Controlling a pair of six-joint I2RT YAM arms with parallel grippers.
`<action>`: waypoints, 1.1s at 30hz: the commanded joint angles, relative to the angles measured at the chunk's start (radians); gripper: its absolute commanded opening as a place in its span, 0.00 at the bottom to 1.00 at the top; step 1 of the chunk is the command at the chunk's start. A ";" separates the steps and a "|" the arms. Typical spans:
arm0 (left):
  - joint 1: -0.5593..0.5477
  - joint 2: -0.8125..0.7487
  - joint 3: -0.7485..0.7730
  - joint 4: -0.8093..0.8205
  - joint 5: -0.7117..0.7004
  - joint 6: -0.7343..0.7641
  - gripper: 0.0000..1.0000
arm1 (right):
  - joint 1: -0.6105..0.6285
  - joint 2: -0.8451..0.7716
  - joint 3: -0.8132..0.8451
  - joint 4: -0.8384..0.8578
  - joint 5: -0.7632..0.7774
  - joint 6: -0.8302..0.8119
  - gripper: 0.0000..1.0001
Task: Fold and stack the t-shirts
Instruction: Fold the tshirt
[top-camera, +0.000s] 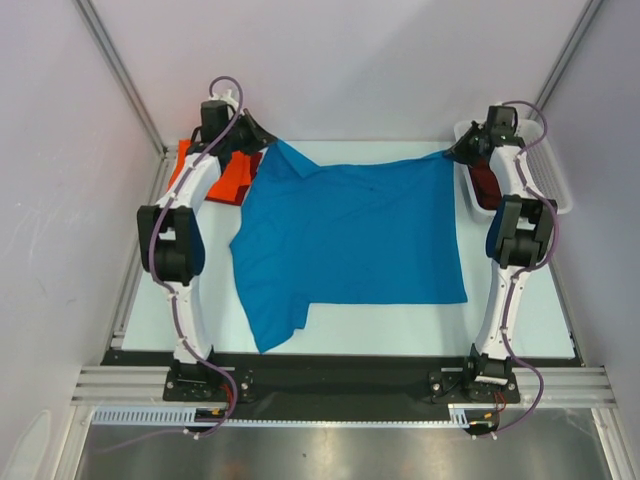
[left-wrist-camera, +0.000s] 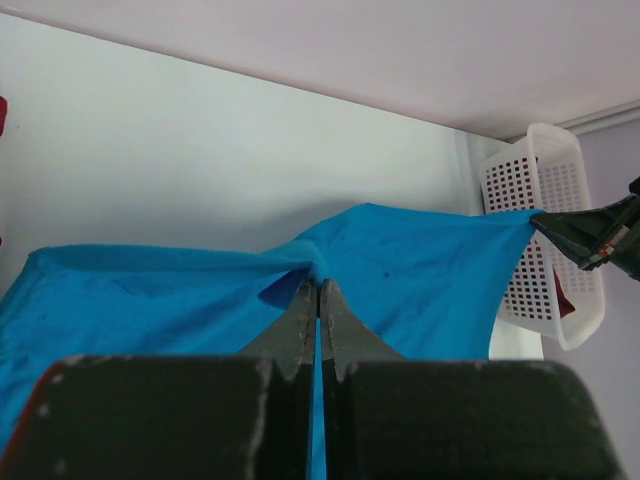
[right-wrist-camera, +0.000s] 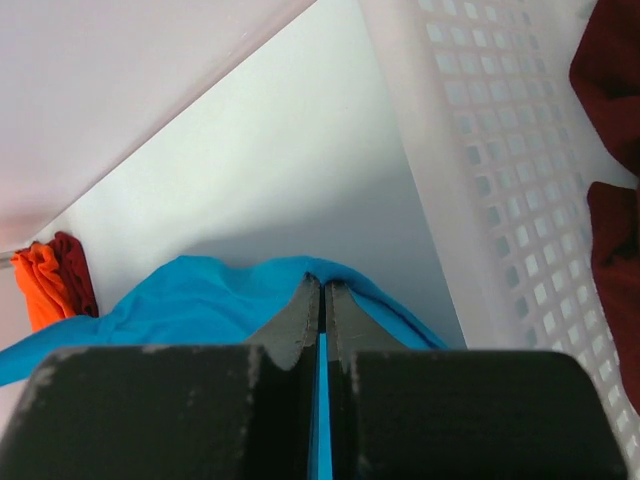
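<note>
A bright blue t-shirt (top-camera: 350, 235) lies spread across the middle of the table. My left gripper (top-camera: 262, 142) is shut on its far left corner, with blue cloth pinched between the fingers in the left wrist view (left-wrist-camera: 318, 285). My right gripper (top-camera: 452, 153) is shut on its far right corner, seen in the right wrist view (right-wrist-camera: 322, 285). An orange t-shirt (top-camera: 215, 175) lies folded at the far left, under the left arm, with dark red cloth beside it (right-wrist-camera: 78, 265). Dark maroon shirts (right-wrist-camera: 610, 200) lie in the white basket (top-camera: 545, 175).
The white lattice basket stands at the far right, close to the right arm; it also shows in the left wrist view (left-wrist-camera: 540, 230). Enclosure walls (top-camera: 60, 150) stand on the left, right and back. A black strip (top-camera: 330, 375) runs along the near edge.
</note>
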 joint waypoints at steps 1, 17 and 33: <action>-0.008 -0.123 -0.042 0.003 -0.031 0.018 0.01 | -0.008 0.008 0.074 -0.032 -0.016 -0.027 0.00; -0.010 -0.248 -0.122 -0.189 -0.005 0.052 0.00 | -0.013 -0.091 0.014 -0.255 -0.013 -0.095 0.00; -0.022 -0.538 -0.538 -0.258 -0.071 -0.002 0.00 | -0.008 -0.206 -0.107 -0.471 0.076 -0.233 0.00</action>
